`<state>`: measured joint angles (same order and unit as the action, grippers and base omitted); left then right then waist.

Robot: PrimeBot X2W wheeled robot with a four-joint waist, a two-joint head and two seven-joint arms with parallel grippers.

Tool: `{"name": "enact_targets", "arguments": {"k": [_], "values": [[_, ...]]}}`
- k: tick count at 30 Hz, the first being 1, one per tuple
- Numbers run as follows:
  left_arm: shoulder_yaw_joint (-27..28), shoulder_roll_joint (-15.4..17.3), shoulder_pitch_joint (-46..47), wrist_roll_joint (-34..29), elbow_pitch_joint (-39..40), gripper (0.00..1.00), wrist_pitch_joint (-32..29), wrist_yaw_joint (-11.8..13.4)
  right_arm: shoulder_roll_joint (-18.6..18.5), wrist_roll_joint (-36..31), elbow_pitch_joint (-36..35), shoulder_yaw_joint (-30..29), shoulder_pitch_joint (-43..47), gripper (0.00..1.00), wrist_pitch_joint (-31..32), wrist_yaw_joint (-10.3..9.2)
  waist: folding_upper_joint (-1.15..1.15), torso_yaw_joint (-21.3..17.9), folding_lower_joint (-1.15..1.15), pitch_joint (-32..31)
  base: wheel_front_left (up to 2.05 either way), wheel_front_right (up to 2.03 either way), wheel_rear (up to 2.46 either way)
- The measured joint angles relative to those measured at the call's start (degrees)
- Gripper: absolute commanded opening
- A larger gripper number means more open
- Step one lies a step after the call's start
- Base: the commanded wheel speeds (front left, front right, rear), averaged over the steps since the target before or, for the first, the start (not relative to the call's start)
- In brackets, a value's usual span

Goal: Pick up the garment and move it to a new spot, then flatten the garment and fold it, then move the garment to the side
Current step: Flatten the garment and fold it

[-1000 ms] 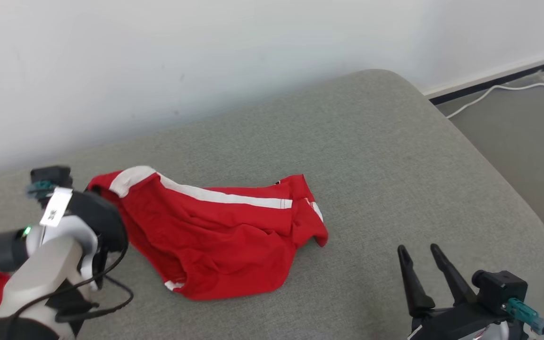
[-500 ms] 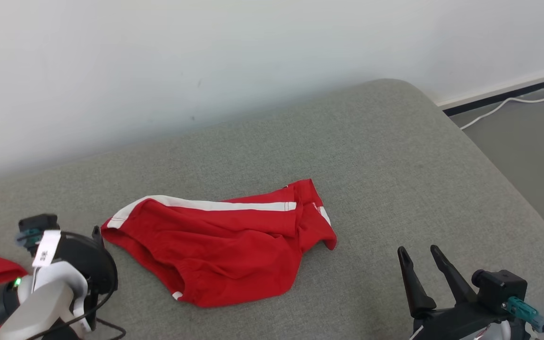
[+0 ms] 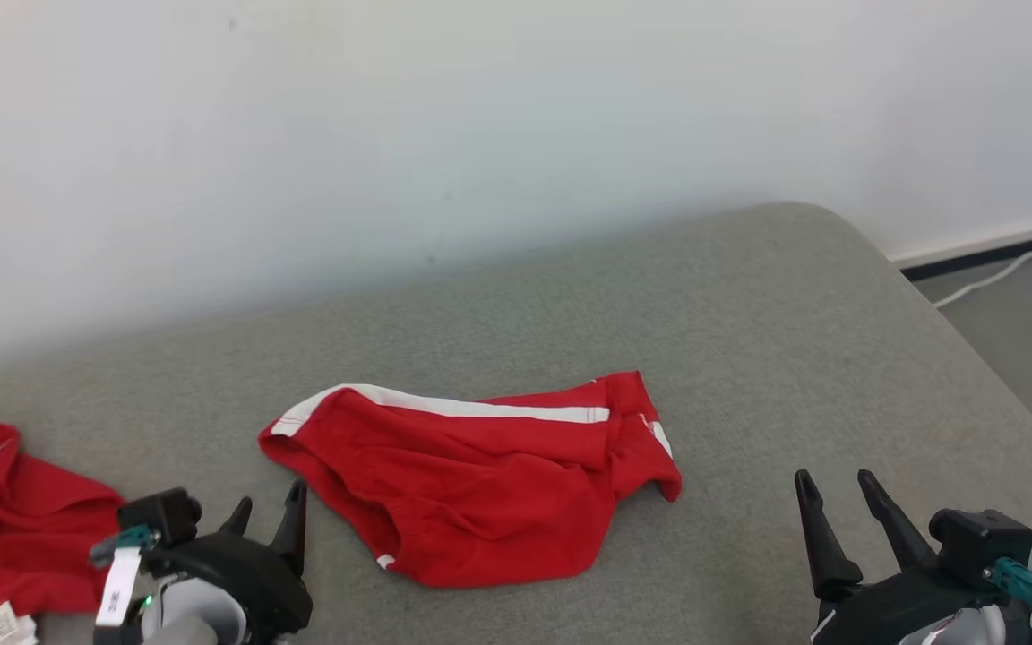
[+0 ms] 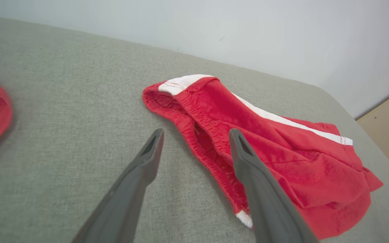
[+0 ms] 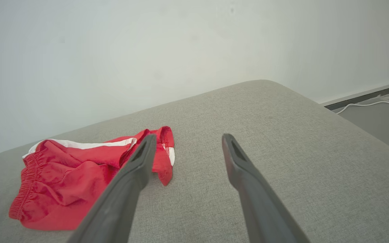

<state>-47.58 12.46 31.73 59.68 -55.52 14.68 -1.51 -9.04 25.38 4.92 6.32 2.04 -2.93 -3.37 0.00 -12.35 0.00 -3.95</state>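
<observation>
Shorts (image 3: 480, 484) lie crumpled on the cushion (image 3: 749, 340), long axis left to right, waistband (image 4: 194, 114) toward the left gripper (image 3: 270, 498), spread, empty. Right gripper (image 3: 835, 477) spread too, apart from the hem. Left wrist view catches the waistband gaping.

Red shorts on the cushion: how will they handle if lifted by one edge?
Probably floppy: the red shorts lie creased and bunched, so they'd drape from one pinch. Likely light, being thin cloth. The gathered waistband may stretch.
</observation>
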Motion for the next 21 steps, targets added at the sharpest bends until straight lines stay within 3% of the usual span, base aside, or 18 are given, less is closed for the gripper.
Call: {"name": "enact_targets", "arguments": {"k": [5, 6, 7, 15, 21], "values": [[4.49, 0.98, -6.35, -0.12, 5.35, 1.00, -0.02, 4.14, 0.00, 0.77, 0.60, 0.87, -0.25, 1.00, 0.94, 0.55, 0.00, 2.36, 0.00, -1.96, 0.00, 0.00, 0.00], [7.00, 2.09, -13.19, -0.42, 9.94, 1.00, -0.02, 6.66, -0.26, 0.77, 0.62, 1.53, -0.22, 1.00, 1.52, 1.08, 0.00, 4.34, 0.00, -3.42, 0.00, 0.00, 0.00], [7.97, 2.24, -14.45, -0.77, 11.29, 1.00, -0.02, 7.12, -0.63, 0.76, 0.60, 1.76, -0.14, 1.00, 2.02, 1.40, 0.00, 4.88, 0.00, -3.71, 0.00, 0.00, 0.00], [17.28, 4.59, -20.33, -3.04, 23.92, 1.00, -0.02, 8.62, -1.58, 0.85, 0.07, 0.89, 1.15, 1.00, 3.47, 1.26, 0.00, 9.28, 0.00, -5.00, 0.00, 0.00, 0.00], [24.30, 4.71, -25.30, -10.71, 37.82, 1.00, -0.02, 8.64, -1.21, 1.70, -0.96, -0.59, 2.02, 1.00, 3.45, 0.08, 0.00, 11.89, 0.00, -5.46, 0.00, 0.00, 0.00]]}}
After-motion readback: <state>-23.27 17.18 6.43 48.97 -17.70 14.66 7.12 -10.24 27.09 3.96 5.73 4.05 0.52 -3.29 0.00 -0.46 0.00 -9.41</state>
